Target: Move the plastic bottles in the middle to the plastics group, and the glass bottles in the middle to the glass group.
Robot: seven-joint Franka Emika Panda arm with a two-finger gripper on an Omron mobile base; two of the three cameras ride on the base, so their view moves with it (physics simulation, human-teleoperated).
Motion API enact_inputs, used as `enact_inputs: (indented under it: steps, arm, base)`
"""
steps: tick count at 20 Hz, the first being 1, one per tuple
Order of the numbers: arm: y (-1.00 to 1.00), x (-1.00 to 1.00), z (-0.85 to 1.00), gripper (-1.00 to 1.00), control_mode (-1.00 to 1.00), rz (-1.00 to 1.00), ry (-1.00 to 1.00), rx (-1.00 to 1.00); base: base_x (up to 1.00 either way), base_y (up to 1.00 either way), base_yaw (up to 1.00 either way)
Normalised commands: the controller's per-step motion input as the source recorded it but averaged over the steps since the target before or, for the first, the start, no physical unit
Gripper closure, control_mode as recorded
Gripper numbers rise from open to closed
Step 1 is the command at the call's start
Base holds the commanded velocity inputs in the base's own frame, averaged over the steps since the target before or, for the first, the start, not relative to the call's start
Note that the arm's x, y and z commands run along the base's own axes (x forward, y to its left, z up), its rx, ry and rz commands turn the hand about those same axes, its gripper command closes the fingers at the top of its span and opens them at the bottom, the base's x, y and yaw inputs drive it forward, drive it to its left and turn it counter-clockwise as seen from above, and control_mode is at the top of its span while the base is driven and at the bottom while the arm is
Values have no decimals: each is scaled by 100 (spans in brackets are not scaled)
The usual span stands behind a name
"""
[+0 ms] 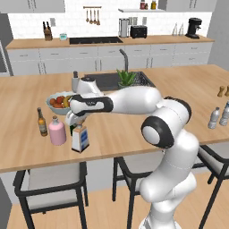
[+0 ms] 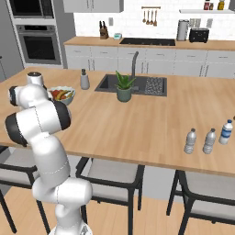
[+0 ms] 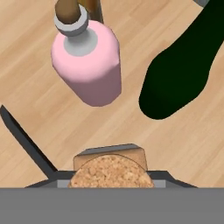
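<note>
My gripper (image 1: 77, 124) hangs low over the left end of the island, shut on the tan stopper (image 3: 111, 173) of the squarish clear blue-labelled bottle (image 1: 80, 139), which stands on the wood. The stopper sits between the fingertips in the hand view. Just left of it is the squat pink flask (image 1: 57, 131) (image 3: 89, 65), and further left the slim brown beer bottle (image 1: 41, 121). The dark green wine bottle (image 3: 183, 65) stands close behind my hand, mostly hidden by it in the left base view. Pale clear plastic bottles (image 2: 190, 141) (image 2: 209, 141) (image 1: 214, 117) stand at the island's right end.
A fruit bowl (image 1: 58, 102) sits behind the glass group. The sink (image 1: 107, 80) and a potted plant (image 2: 123, 89) lie mid-island. Two small brown shakers (image 1: 220, 91) are far right. Stools (image 1: 49, 179) line the front edge.
</note>
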Motion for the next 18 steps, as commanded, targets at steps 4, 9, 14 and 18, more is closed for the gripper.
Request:
enact_inputs:
  steps: [4,9,14,18]
  arm:
    - [0,0,0,-100,-100,0,0,0]
    - [0,0,0,-100,-100,0,0,0]
    - [0,0,17,-100,-100,0,-3,0]
    - [0,0,39,-100,-100,0,-6,0]
  base:
    - [0,0,0]
    - [0,0,0]
    - [0,0,0]
    - [0,0,0]
